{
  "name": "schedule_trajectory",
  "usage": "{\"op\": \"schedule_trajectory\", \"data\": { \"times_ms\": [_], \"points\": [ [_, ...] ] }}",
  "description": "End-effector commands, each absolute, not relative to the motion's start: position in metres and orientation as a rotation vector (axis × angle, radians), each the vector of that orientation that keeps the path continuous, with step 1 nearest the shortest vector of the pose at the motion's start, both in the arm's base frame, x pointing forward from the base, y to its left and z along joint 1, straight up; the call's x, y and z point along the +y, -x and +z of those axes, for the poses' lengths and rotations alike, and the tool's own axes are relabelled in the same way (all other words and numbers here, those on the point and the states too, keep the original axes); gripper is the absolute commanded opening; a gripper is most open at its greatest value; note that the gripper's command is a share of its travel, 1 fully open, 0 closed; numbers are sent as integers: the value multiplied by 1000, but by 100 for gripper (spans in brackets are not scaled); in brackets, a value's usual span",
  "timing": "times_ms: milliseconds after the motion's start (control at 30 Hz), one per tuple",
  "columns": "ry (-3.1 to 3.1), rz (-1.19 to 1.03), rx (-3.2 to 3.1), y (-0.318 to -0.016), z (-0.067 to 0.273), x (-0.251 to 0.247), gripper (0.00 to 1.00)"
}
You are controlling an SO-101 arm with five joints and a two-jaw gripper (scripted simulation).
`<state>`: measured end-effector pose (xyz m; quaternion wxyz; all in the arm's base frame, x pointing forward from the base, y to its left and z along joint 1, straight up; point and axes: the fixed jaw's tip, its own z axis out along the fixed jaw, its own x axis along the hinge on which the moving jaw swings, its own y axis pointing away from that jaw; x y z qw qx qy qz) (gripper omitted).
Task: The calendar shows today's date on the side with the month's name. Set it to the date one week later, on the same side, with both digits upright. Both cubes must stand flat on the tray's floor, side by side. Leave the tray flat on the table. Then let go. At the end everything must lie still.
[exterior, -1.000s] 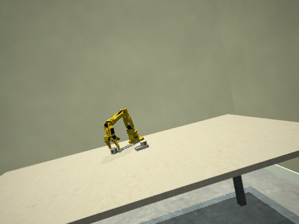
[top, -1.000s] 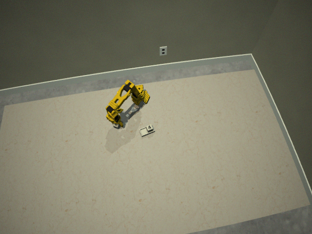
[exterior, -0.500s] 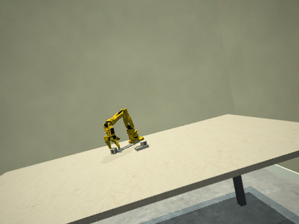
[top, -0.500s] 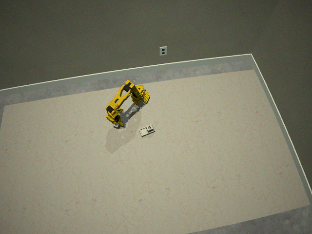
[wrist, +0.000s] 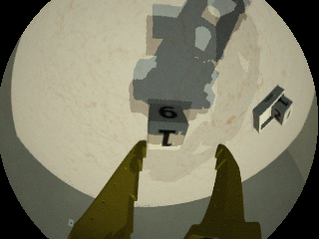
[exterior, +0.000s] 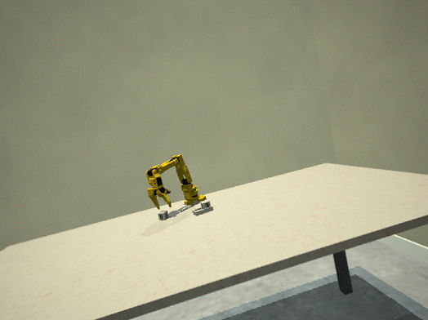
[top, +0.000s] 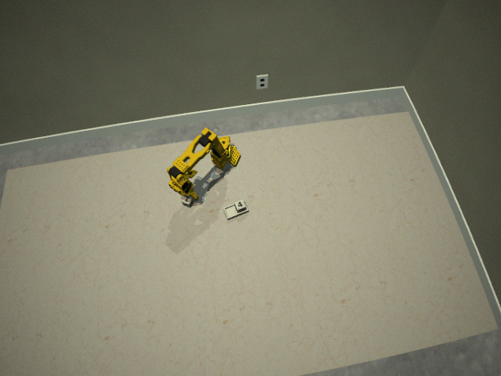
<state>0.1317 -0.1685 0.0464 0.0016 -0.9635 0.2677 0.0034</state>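
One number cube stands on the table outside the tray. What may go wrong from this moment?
1. The small grey cube stands apart from the shallow white tray, and the yellow gripper hangs open above it. A new grasp may end with the wrong digit facing front.
2. The cube showing 4 already fills one end of the tray. Lowering the second cube may knock it.

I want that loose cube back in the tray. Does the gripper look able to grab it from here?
Probably yes: the gripper stands open above the cube on the bare table, nothing between them.
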Motion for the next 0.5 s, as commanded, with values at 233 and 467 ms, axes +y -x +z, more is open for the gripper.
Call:
{"op": "schedule_trajectory", "data": {
  "times_ms": [233, 467],
  "points": [
    [3062, -83, 845, -133, 83, -173, 36],
    [3062, -83, 845, -133, 83, -173, 36]
  ]
}}
